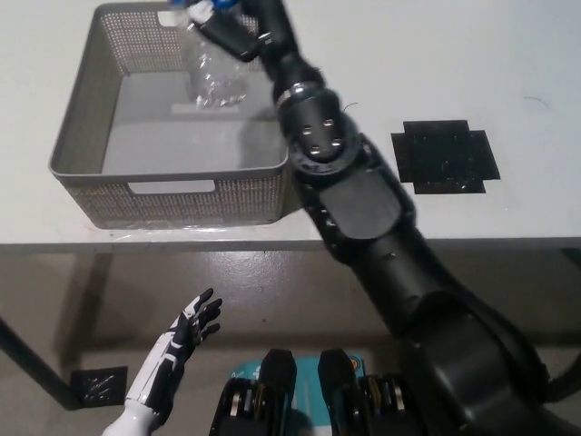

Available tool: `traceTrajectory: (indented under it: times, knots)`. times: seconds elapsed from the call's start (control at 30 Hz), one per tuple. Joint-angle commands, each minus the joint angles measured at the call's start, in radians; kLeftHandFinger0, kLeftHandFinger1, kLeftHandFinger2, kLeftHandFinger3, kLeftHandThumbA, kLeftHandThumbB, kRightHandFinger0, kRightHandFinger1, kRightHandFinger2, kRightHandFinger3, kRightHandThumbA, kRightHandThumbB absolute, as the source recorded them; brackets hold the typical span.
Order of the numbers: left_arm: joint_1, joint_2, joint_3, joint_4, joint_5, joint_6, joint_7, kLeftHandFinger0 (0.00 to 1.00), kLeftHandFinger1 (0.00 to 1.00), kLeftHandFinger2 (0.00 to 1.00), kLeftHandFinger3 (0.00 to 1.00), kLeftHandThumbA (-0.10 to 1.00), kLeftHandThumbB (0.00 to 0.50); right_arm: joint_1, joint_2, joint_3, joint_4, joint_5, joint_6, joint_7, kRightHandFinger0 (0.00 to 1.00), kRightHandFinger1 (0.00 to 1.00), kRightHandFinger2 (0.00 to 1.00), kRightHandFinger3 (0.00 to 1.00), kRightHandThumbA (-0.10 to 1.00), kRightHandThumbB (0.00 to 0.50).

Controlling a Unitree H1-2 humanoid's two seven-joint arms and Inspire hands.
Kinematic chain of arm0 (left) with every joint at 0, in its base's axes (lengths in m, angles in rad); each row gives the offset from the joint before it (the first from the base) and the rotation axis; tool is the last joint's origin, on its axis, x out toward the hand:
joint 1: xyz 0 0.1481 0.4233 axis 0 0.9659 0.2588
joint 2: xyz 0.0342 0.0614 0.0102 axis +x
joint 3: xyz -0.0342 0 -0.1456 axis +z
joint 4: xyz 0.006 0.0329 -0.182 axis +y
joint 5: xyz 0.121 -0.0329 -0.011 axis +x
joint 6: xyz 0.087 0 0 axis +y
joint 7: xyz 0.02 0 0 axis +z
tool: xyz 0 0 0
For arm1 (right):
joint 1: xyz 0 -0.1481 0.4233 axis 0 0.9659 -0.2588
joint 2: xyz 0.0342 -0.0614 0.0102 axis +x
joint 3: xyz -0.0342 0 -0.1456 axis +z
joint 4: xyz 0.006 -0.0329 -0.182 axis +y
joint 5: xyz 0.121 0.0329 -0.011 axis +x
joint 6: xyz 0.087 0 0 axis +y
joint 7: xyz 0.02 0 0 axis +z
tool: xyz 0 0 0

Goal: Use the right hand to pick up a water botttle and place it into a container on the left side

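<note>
Clear plastic, the water bottle (211, 68) hangs over the grey basket (182, 195) at upper left, grasped by the black right hand (238, 27). Placing step: next, lower and release. The white left hand (186, 331) rests at lower left, fingers spread.

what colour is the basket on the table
Grey, with finely perforated mesh walls; the basket shows clearly in the head view.

We find the basket (91, 136) on the counter (508, 64), at its left part. The water bottle (213, 68) sits above the basket's far side, held by the right robot hand (241, 27). A flat cross-shaped mat (445, 156) lies on the counter, right of the basket. The left robot hand (186, 336) hangs below the counter edge, lower left.
</note>
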Motion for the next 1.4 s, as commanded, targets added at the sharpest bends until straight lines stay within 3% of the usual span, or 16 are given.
traceTrajectory:
  times: [0.0,0.07,0.2,0.23,0.27,0.3,0.33,0.37,0.4,0.43,0.47,0.6,0.83,1.1,1.23,1.37]
  knots:
    - [-0.019,0.009,-0.003,-0.019,0.013,-0.032,-0.002,1.0,1.0,1.0,1.0,1.0,0.194,-0.113,0.036,0.018,0.12,-0.04,-0.093,-0.064,0.0,0.35,0.79,0.76,-0.1,0.129]
    - [-0.018,0.009,-0.003,-0.022,0.013,-0.029,-0.003,1.0,1.0,1.0,1.0,1.0,0.202,-0.131,0.043,0.037,0.215,-0.057,-0.099,-0.082,0.0,0.4,0.85,0.88,-0.1,0.108]
    - [-0.017,0.009,-0.001,-0.034,0.001,-0.019,-0.009,1.0,1.0,1.0,1.0,1.0,0.2,-0.138,0.051,0.083,0.314,-0.099,-0.082,-0.126,0.0,0.4,0.8,0.9,-0.1,0.095]
    - [-0.016,0.01,-0.002,-0.037,0.005,-0.018,-0.009,1.0,1.0,1.0,1.0,1.0,0.199,-0.136,0.051,0.087,0.326,-0.1,-0.087,-0.131,0.0,0.41,0.81,0.9,-0.1,0.113]
    - [-0.019,0.013,-0.003,-0.04,0.01,-0.017,-0.009,1.0,1.0,1.0,1.0,1.0,0.198,-0.134,0.05,0.09,0.341,-0.099,-0.087,-0.141,0.06,0.49,0.9,0.99,-0.1,0.187]
    - [-0.018,0.014,-0.004,-0.045,0.008,-0.013,-0.011,1.0,1.0,1.0,1.0,1.0,0.198,-0.132,0.049,0.095,0.348,-0.101,-0.081,-0.149,0.1,0.49,0.85,0.93,-0.1,0.188]
    - [-0.022,0.014,-0.004,-0.043,0.01,-0.014,-0.01,1.0,1.0,1.0,1.0,1.0,0.199,-0.132,0.045,0.098,0.354,-0.1,-0.078,-0.136,0.22,0.61,0.98,1.0,0.03,0.221]
    - [-0.023,0.017,-0.004,-0.045,0.01,-0.012,-0.012,1.0,1.0,1.0,1.0,1.0,0.2,-0.13,0.038,0.095,0.357,-0.089,-0.071,-0.086,0.56,0.91,1.0,1.0,0.31,0.305]
    - [-0.022,0.018,-0.004,-0.047,0.01,-0.01,-0.013,1.0,1.0,1.0,1.0,1.0,0.201,-0.129,0.035,0.095,0.36,-0.082,-0.071,-0.055,0.83,1.0,1.0,1.0,0.44,0.353]
    - [-0.022,0.019,-0.003,-0.046,0.009,-0.01,-0.014,1.0,1.0,1.0,1.0,1.0,0.204,-0.127,0.031,0.095,0.361,-0.077,-0.072,-0.023,0.96,1.0,1.0,1.0,0.55,0.408]
    - [-0.022,0.019,-0.003,-0.047,0.008,-0.008,-0.014,1.0,1.0,1.0,1.0,1.0,0.205,-0.124,0.025,0.099,0.359,-0.076,-0.069,0.012,1.0,1.0,1.0,1.0,0.65,0.424]
    - [-0.021,0.02,-0.003,-0.053,0.011,0.0,-0.013,1.0,1.0,1.0,1.0,1.0,0.205,-0.122,0.008,0.147,0.352,-0.112,-0.049,0.056,1.0,1.0,1.0,1.0,0.9,0.464]
    - [-0.015,0.019,-0.004,-0.052,0.011,-0.006,-0.016,1.0,1.0,1.0,1.0,1.0,0.21,-0.111,-0.004,0.151,0.326,-0.108,-0.088,0.024,1.0,1.0,1.0,1.0,1.0,0.496]
    - [-0.017,0.015,-0.007,-0.043,0.022,-0.008,-0.013,1.0,1.0,1.0,1.0,1.0,0.202,-0.097,-0.034,0.149,0.221,-0.135,-0.137,-0.024,1.0,1.0,1.0,1.0,1.0,0.5]
    - [-0.022,0.021,-0.007,-0.04,0.015,-0.008,-0.023,1.0,1.0,1.0,1.0,1.0,0.222,-0.006,-0.096,0.126,-0.072,-0.128,-0.157,0.021,1.0,1.0,1.0,1.0,1.0,0.461]
    - [-0.021,0.027,-0.003,-0.03,0.011,-0.033,-0.027,1.0,1.0,1.0,1.0,1.0,0.204,0.118,-0.167,0.096,-0.469,-0.091,-0.004,0.115,1.0,1.0,1.0,1.0,1.0,0.493]
